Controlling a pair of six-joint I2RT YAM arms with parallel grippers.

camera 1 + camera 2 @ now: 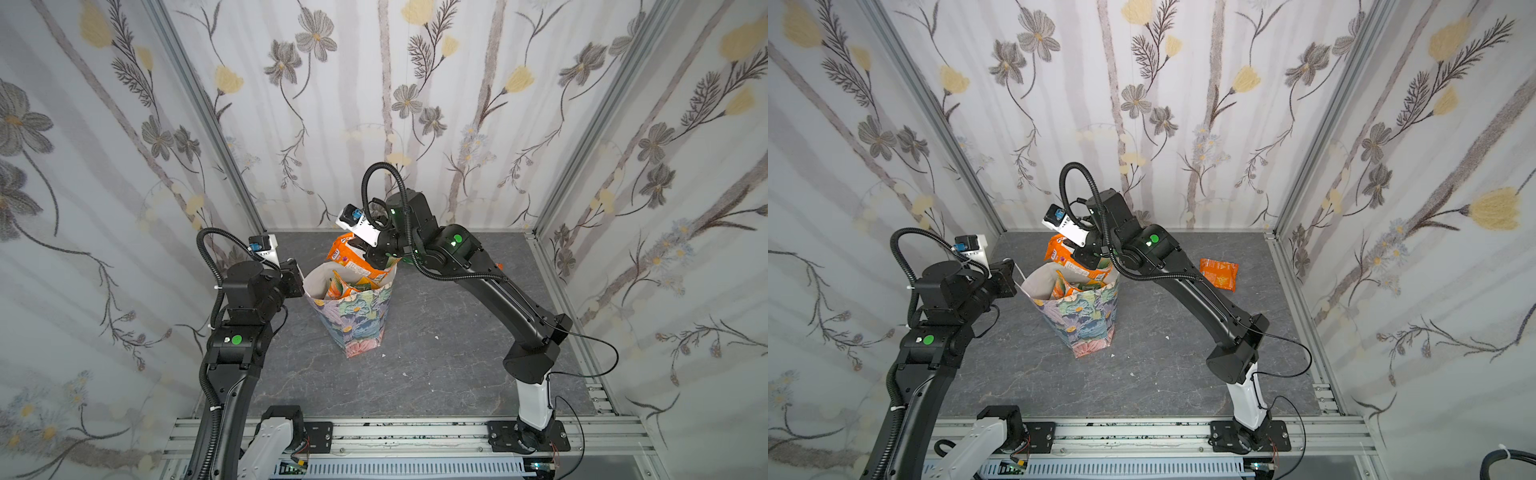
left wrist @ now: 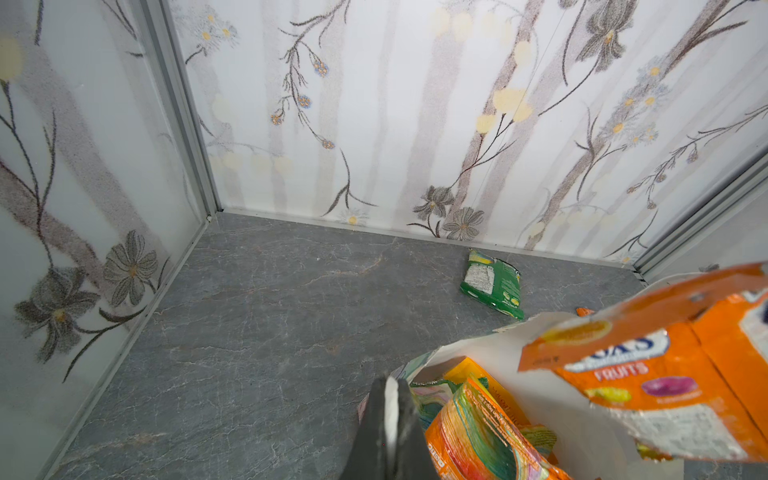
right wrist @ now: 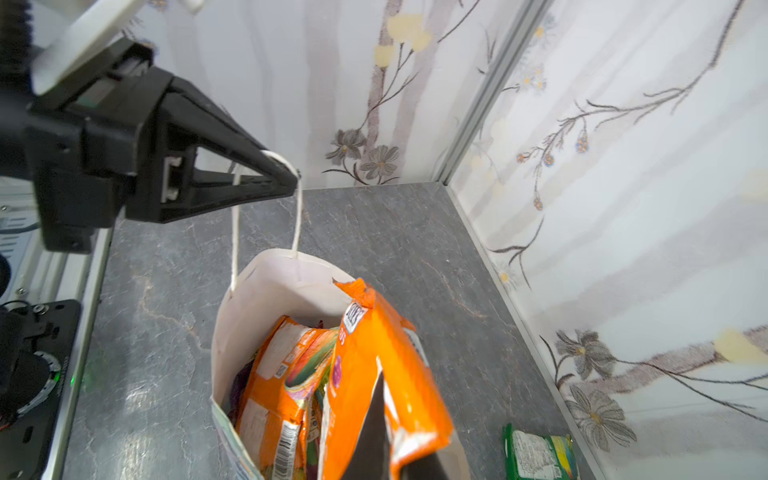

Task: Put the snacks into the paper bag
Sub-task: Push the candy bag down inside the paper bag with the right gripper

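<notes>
**A:** Where is the paper bag (image 1: 353, 322)?

**B:** Near the middle of the grey table (image 1: 436, 353). It stands upright, long axis vertical, mouth open to the top and the white inside showing

**A:** And the left gripper (image 3: 293, 172)?

**B:** Clenched on the bag's white cord handle (image 3: 297, 216). The cord runs straight from the fingertips down to the rim on that arm's side

**A:** The right gripper (image 3: 375, 386)?

**B:** Clenched too, above the mouth at the far rim. An orange FOX'S packet (image 1: 347, 257) lies right against its fingers, but I cannot tell whether a fold is pinched between them

**A:** Which way does that packet point?

**B:** Its long axis is slanted. The crimped upper end pokes above the far rim toward the back wall (image 1: 374, 124), and the lower end dips into the mouth. It sits on edge, not flat

**A:** What about the other snacks?

**B:** Several packets (image 3: 286, 374) stand on end inside the bag, mostly orange and green. A green packet (image 2: 494, 286) lies flat on the table near the back wall, apart from the bag. In a top view a second orange packet (image 1: 1219, 272) lies flat just beyond the right arm
</notes>
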